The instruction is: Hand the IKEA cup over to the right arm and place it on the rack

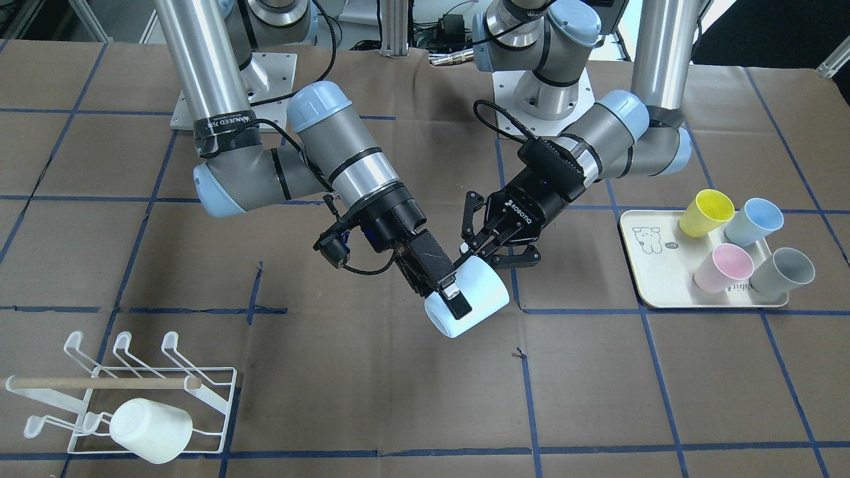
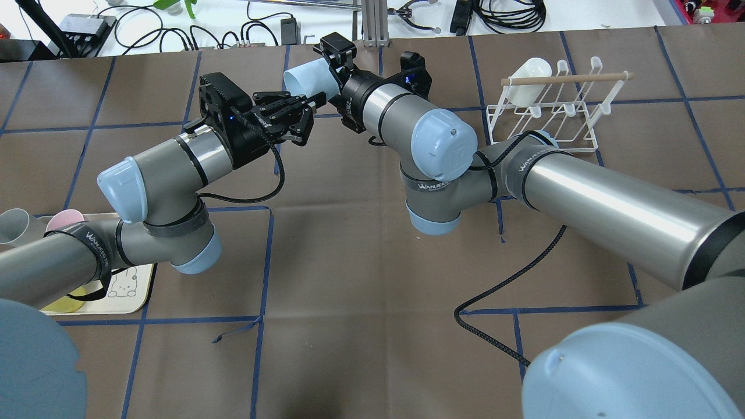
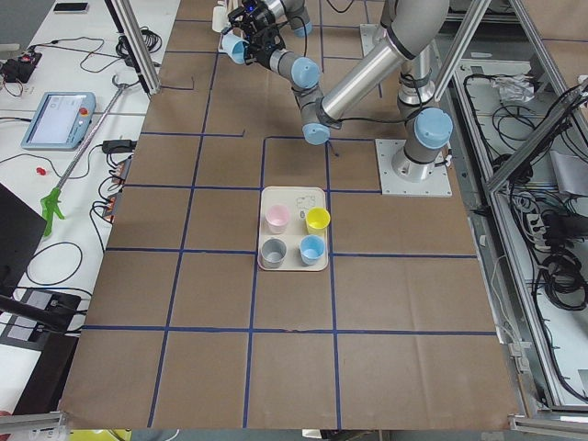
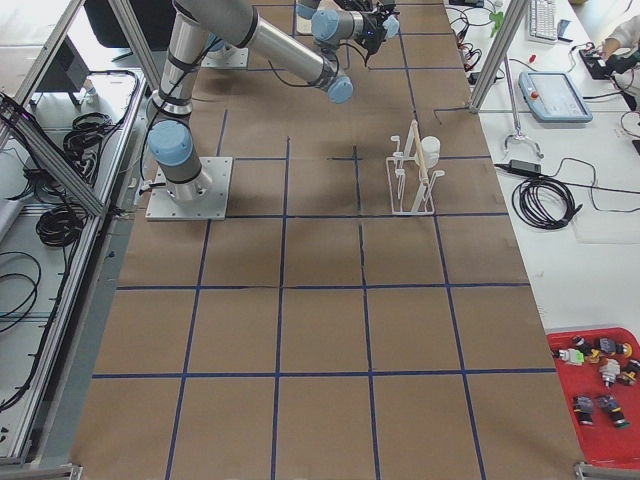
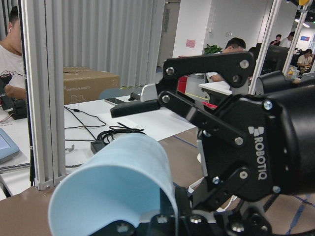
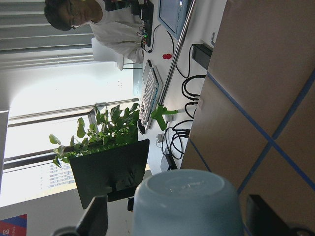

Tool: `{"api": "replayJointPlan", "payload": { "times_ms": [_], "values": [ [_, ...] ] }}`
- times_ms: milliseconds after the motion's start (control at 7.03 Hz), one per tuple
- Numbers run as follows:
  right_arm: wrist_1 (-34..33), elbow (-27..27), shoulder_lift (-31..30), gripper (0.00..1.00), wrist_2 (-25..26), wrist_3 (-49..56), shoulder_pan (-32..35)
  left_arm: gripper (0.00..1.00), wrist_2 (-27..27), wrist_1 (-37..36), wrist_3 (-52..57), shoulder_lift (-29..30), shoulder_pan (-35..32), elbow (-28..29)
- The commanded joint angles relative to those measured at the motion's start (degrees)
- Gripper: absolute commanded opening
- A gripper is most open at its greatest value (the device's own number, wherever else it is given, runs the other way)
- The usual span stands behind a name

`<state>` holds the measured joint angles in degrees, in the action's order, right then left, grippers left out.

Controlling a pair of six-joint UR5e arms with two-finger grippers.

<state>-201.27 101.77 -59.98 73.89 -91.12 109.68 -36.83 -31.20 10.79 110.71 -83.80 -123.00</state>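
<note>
A pale blue IKEA cup point(image 1: 477, 292) hangs on its side above the middle of the table. My left gripper is shut on it near the rim. The right wrist view shows the cup's point(image 6: 187, 206) closed end between two dark fingers. My right gripper stands open around the cup's base end. In the left wrist view the right gripper's upper finger point(image 5: 140, 98) is clear of the cup point(image 5: 113, 187). The white wire rack point(image 1: 229, 398) with a wooden dowel point(image 1: 99, 383) stands on the right arm's side.
A white cup point(image 1: 151, 430) sits upside down on the rack. On the left arm's side, a cream tray point(image 1: 654, 265) carries yellow point(image 1: 705, 212), blue point(image 1: 754, 222), pink point(image 1: 722, 267) and grey point(image 1: 783, 272) cups. People sit at desks beyond the table's far edge.
</note>
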Motion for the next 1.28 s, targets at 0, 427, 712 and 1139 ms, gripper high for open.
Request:
{"api": "replayJointPlan", "payload": {
  "times_ms": [0, 427, 712, 1139],
  "values": [
    [0.0, -0.26, 0.13, 0.82, -0.06, 0.06, 0.1, 0.01, 0.0, 0.0, -0.32, -0.06, 0.04, 0.04],
    [-0.09, -0.26, 0.13, 0.44, -0.24, 0.24, 0.1, 0.09, -0.09, 0.0, -0.33, -0.15, 0.04, 0.04],
    [0.0, -0.26, 0.13, 0.39, -0.24, 0.24, 0.1, 0.81, -2.81, -0.17, -0.5, -0.32, -0.05, 0.13],
    [0.0, -0.26, 0.13, 0.38, -0.24, 0.24, 0.1, 0.94, -2.47, -0.35, -1.56, -0.59, 0.39, 0.04]
  ]
}}
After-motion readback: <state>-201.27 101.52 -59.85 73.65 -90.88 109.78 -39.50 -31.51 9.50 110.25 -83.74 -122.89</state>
